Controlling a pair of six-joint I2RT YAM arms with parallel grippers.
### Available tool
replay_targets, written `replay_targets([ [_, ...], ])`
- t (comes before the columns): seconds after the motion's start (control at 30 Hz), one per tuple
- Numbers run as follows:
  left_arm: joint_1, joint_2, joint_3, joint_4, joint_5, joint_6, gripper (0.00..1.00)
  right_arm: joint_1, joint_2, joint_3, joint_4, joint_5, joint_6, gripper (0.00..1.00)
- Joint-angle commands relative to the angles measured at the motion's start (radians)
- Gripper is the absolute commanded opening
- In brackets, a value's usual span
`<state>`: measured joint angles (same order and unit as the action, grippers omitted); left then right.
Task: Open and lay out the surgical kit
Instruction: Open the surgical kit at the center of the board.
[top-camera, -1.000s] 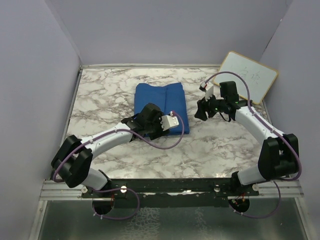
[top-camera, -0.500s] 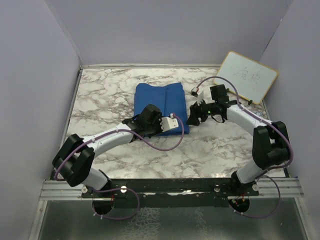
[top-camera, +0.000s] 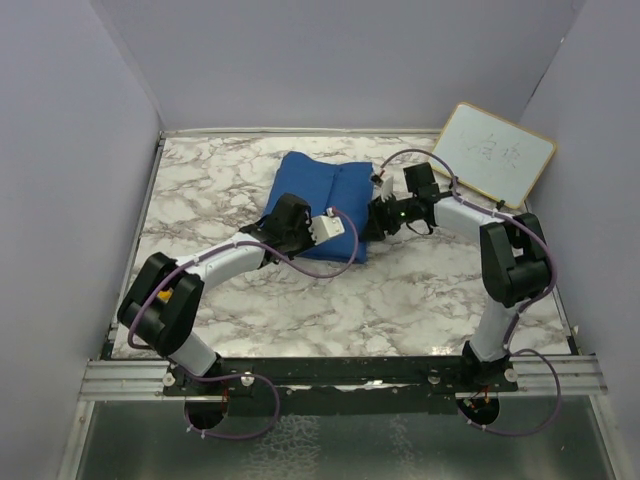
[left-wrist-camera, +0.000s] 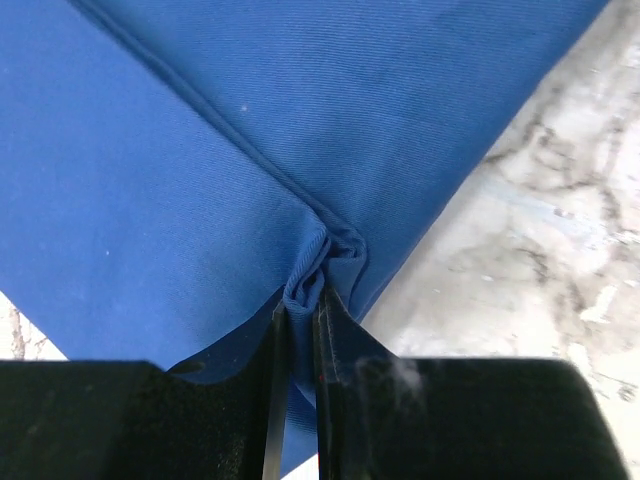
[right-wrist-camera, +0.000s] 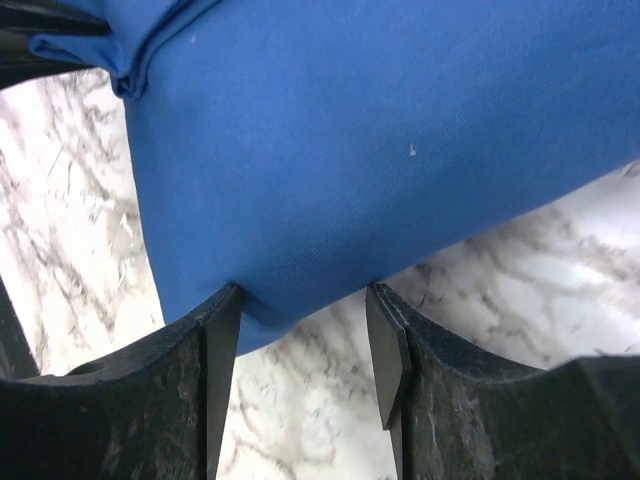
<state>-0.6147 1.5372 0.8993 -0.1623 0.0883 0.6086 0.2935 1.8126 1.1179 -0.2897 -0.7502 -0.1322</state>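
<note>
The left jaws are nearly together, clamped on a small bunched pinch of the blue cloth wrap. In the left wrist view the fabric puckers just above the two dark fingertips, at a point where a stitched hem and a folded edge of the wrap meet. The cloth around the pinch lies smooth, and to its right the marble surface shows.

The right jaws stand apart and hold nothing. In the right wrist view their two fingers reach the rounded right edge of the wrap, one at each side of a stretch of that edge; whether they touch the fabric I cannot tell. Bare marble lies between and below them.

From above, the wrap is a folded bundle lying slightly askew on the surface, in the middle of its far half. The left arm reaches it from the near left and the right arm from the right, the left end at the bundle's near edge and the right end at its right edge. A wood-framed whiteboard leans at the far right corner, well apart from the cloth.
</note>
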Motion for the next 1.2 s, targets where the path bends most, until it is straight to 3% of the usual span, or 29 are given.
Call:
replay_targets([
  [0.0,0.038,0.064,0.057,0.049,0.013,0.003,0.15,0.003,0.080,0.125,0.060,-0.002,0.040,0.51],
  [0.4,0.040,0.068,0.094,0.032,0.132,-0.090,0.15,0.003,0.221,0.328,-0.046,0.044,-0.037,0.46],
  [0.77,0.105,-0.087,0.084,0.049,0.090,-0.120,0.15,0.001,-0.016,0.290,-0.175,0.174,-0.158,0.49],
  [1.0,0.210,-0.244,-0.010,0.093,-0.100,-0.158,0.12,0.001,-0.206,0.065,-0.132,0.261,-0.162,0.49],
  [1.17,0.360,-0.382,-0.114,0.170,-0.348,-0.149,0.11,0.001,-0.267,0.000,-0.127,0.285,-0.170,0.49],
])
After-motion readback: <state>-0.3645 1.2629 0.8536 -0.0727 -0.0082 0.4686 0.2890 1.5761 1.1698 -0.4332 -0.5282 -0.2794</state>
